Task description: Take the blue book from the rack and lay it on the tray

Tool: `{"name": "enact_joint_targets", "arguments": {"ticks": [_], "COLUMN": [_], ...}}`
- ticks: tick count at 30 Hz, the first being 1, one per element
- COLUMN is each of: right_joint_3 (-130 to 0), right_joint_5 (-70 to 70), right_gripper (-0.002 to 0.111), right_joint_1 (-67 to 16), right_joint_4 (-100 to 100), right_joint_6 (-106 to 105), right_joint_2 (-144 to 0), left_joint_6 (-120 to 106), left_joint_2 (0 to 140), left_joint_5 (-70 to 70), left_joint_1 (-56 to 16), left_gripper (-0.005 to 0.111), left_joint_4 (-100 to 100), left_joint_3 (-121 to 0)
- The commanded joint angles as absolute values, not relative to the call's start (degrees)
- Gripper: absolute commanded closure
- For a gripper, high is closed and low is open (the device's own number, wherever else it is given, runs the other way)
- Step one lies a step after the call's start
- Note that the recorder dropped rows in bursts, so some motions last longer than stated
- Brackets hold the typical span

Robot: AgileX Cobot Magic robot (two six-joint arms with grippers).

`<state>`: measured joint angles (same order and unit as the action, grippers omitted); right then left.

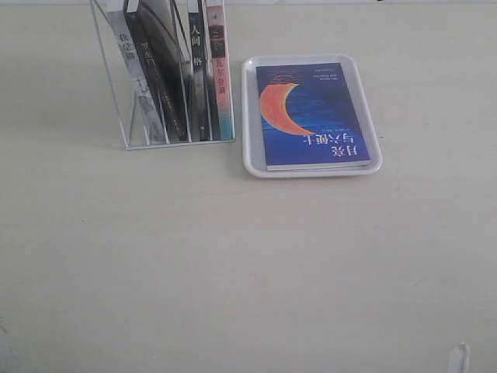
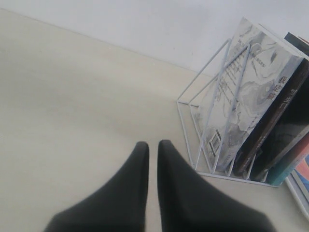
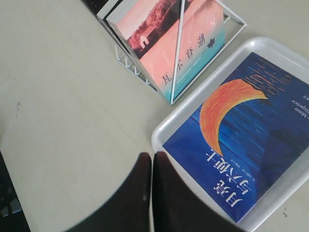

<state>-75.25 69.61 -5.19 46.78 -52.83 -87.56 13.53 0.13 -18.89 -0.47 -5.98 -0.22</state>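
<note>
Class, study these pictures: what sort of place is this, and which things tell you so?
Probably a plain desk set up for a tidying demonstration, not a library: a pale tabletop, a white wire rack with only a few books, and a white tray holding the blue book.

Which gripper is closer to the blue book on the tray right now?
Right. The right gripper, shut, is well away from the tray, pointing toward its corner. The left gripper is off the rack's far end, with only a bit of the book in its view.
</note>
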Motion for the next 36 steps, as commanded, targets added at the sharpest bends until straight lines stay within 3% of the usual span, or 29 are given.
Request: {"name": "enact_joint_targets", "arguments": {"ticks": [1, 15, 25, 36], "right_joint_3": [-75.31, -73.83, -54.46, -30.89], "right_joint_5": [69.96, 67.15, 33.2, 17.94], "right_gripper": [0.108, 0.108, 0.108, 0.108], "right_joint_1": [-5.22, -5.22, -5.22, -5.22], "right_joint_4": [47.27, 45.44, 44.18, 44.01], "right_joint_6": [-52.85, -49.74, -49.98, -47.03], "right_joint_2": [-86.99, -82.04, -56.74, -33.62], "left_joint_6": [13.47, 13.47, 13.47, 13.47], "left_joint_2": [0.0, 0.0, 0.0, 0.0], "left_joint_5": [-18.02, -18.02, -18.02, -18.02], "left_joint_1": [-0.66, -0.66, -0.66, -0.66], "left_gripper": [0.101, 0.101, 0.101, 0.101], "left_joint_4": [-6.31, -6.31, -6.31, -6.31], "left_joint_3": [0.0, 0.0, 0.0, 0.0]}}
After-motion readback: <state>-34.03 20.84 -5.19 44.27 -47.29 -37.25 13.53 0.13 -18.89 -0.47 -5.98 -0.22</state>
